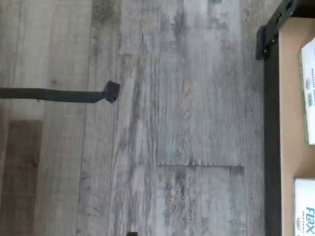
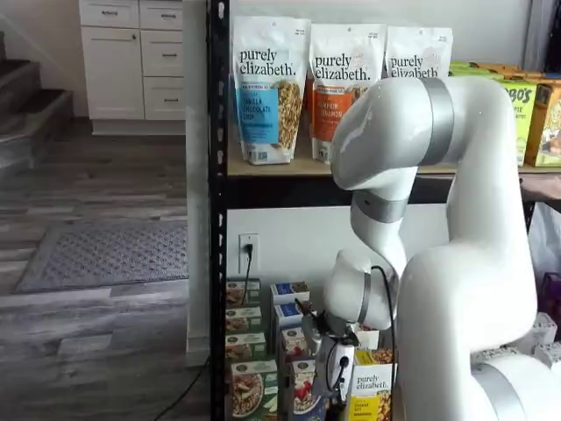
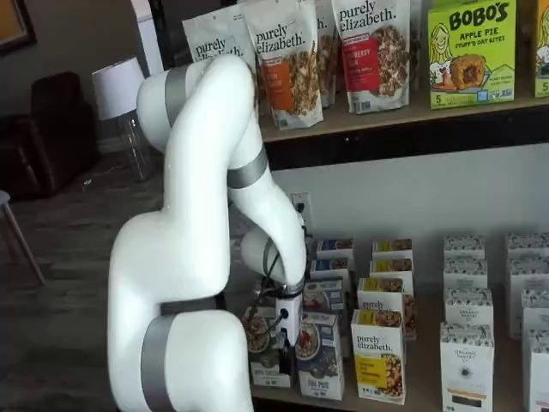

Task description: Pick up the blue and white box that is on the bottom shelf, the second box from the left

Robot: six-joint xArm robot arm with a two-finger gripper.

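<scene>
Grey wood-plank floor [image 2: 105, 324] with a grey rug [image 2: 105, 254], white drawers [image 2: 131, 57] by dark stairs [image 2: 26, 114], and a white lamp [image 3: 116, 86] beside a dark armchair [image 3: 43, 129].

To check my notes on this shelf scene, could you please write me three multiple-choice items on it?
1. The purely elizabeth bags stand: A on the floor; B on the upper wooden shelf; C on the stairs.
2. The arm is mostly: A black; B orange; C white.
3. The blue and white box is: A upright in its row; B flat on the floor; C torn open.
Key: B, they sit on the tan board; C, its shell is white with grey bands; A, it stands among the other cartons.
</scene>
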